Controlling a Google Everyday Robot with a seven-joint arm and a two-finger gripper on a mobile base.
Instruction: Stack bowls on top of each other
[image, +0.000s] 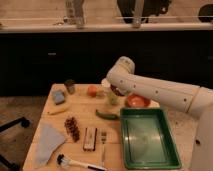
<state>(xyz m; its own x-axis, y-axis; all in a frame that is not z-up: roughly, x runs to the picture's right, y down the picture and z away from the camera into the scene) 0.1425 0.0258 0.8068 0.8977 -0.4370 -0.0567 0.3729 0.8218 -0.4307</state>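
My white arm reaches in from the right, and its gripper (116, 91) hangs well above the table's back part, mostly hidden behind the forearm. A dark maroon bowl (119, 90) shows right at the gripper, which is shut on its rim; the bowl is held well above the tabletop. The orange-red bowl (137, 101) rests on the table just to the right of the gripper, partly covered by the forearm.
A pale green cup (112, 98) stands just left of the gripper, with an orange fruit (92, 91) beside it. A large green tray (148, 137) fills the front right. A green pepper (106, 114), a dark can (70, 86), a blue sponge (59, 96), a cloth (48, 141), a brush (75, 163) and snacks lie to the left.
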